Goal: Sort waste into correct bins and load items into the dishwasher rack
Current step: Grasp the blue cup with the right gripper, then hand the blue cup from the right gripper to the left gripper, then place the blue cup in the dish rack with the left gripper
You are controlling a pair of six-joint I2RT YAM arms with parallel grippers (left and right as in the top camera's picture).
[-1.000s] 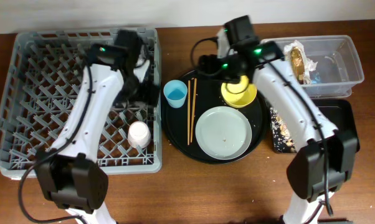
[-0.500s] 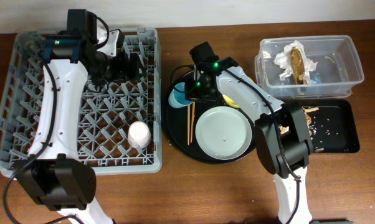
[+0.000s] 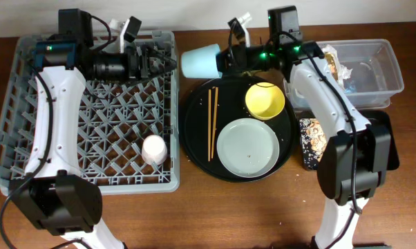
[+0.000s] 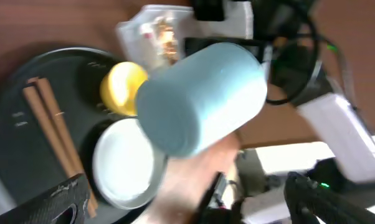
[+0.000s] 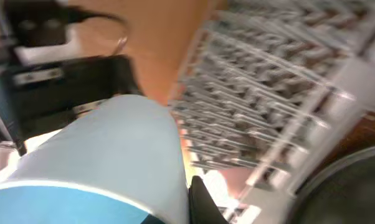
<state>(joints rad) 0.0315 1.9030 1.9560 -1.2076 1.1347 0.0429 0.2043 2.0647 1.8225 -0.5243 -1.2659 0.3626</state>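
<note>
Above the table, seen from overhead, the right gripper (image 3: 225,59) is clamping the light blue cup (image 3: 200,61) and holding it on its side in the air, over the gap between the dishwasher rack (image 3: 90,181) and the round black tray (image 3: 194,149). The left gripper (image 3: 156,64) is hovering over the rack's far right corner, just beside the cup and pointing at it. The white cup (image 3: 153,149) is sitting inside the rack. The plate (image 3: 248,146), yellow bowl (image 3: 265,100) and chopsticks (image 3: 211,124) are lying on the round tray.

From the left wrist, the cup is filling the middle of the picture, with what looks like its closed base turned toward the camera. That gripper's two fingers are showing at the bottom corners, spread wide with nothing between them.

From the right wrist, everything is coming out blurred. The cup's pale wall is pressing against one dark finger (image 5: 203,199), with rack pegs beyond.

The cup is looking light, rigid and smooth, so probably slippery. I am judging a pinch across its wall near the base as the safest hold for a handover.
</note>
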